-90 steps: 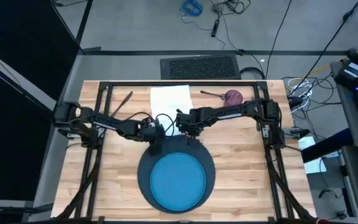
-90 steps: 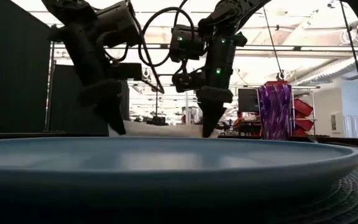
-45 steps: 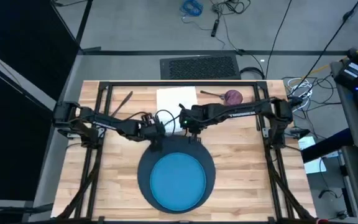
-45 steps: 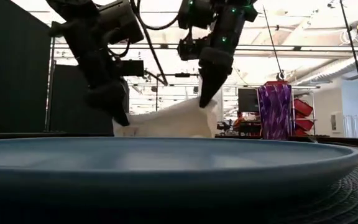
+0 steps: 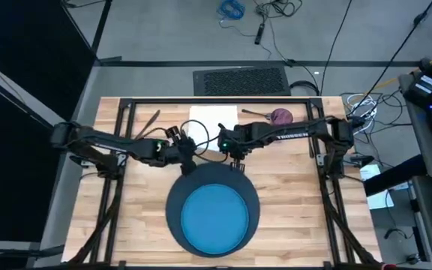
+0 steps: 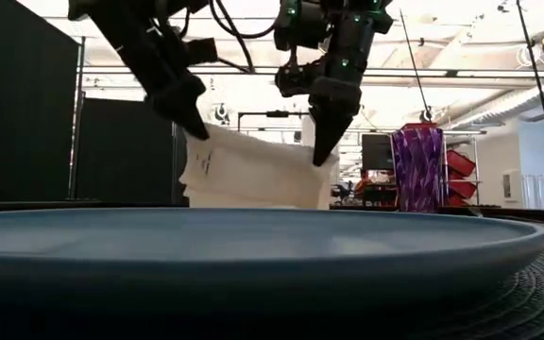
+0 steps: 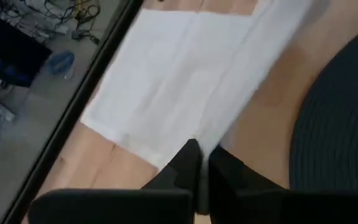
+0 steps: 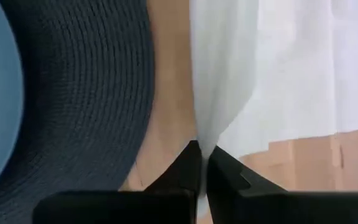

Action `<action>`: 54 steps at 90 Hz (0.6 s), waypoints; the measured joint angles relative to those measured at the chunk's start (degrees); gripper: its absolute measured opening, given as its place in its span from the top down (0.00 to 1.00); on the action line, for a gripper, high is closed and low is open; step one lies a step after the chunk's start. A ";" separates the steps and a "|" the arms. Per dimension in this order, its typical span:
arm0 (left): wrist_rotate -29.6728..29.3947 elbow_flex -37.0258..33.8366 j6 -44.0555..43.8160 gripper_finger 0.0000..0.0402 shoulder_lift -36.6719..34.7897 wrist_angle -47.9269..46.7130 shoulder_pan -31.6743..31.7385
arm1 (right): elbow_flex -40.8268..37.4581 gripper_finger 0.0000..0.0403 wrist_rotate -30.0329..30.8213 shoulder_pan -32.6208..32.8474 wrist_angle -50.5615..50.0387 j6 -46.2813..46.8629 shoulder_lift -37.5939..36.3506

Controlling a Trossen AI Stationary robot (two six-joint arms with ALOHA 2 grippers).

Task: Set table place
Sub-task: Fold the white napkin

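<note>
A white napkin point(image 5: 213, 118) lies at the table's far middle, its near edge raised in the low view point(image 6: 253, 175). My left gripper point(image 5: 187, 145) and my right gripper point(image 5: 229, 145) are both shut on that near edge, left and right. Nearer, a bright blue plate point(image 5: 214, 219) sits on a dark navy round mat point(image 5: 172, 204). A purple cup point(image 5: 281, 116) stands at the far right, with a utensil point(image 5: 252, 112) lying beside it. Another utensil point(image 5: 150, 123) lies at the far left. My left gripper pinches the napkin's near left corner point(image 7: 190, 138) between its two fingers, coming down on a slant from the left. That corner is lifted clear of the table. My right gripper pinches the napkin's near edge at its right end point(image 8: 204, 138) between its two fingers, pointing down. The napkin point(image 6: 281, 179) hangs between the two holds and slopes down toward its far part, which lies on the table.
The mat and plate fill the table's near middle, just in front of both grippers. Bare wood point(image 5: 298, 195) shows to the mat's right and to its left point(image 5: 133, 202). A black frame point(image 5: 216, 101) runs along the far edge.
Both grippers have risen from the tabletop with the napkin's near edge, the right one first, then the left. The near edge now hangs lifted between them while the far part stays on the table.
</note>
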 joint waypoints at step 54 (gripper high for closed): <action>-0.31 -0.02 4.44 1.00 0.50 1.05 6.92 | 0.01 1.00 4.57 -5.98 1.45 -6.50 -1.64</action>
